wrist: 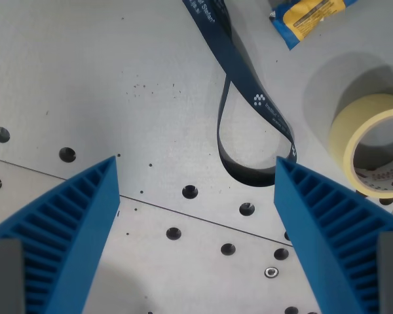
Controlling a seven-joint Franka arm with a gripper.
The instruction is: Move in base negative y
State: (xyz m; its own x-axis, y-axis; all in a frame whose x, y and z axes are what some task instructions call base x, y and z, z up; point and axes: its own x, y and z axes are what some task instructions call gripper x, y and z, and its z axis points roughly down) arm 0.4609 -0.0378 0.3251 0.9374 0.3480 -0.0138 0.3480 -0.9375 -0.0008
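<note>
My gripper (pixel 196 170) points down over a grey metal table (pixel 105 78) with bolt holes. Its two blue ribbed fingers (pixel 72 229) stand wide apart at the wrist view's left and right, with nothing between them. A dark blue lanyard strap (pixel 239 72) with white print runs from the top and loops just beyond the right finger's tip, apart from the left one.
A roll of cream masking tape (pixel 370 144) stands at the wrist view's right edge. A blue and yellow packet (pixel 308 16) lies at the top right. A seam line and rows of bolt holes (pixel 190 191) cross the table under the fingers.
</note>
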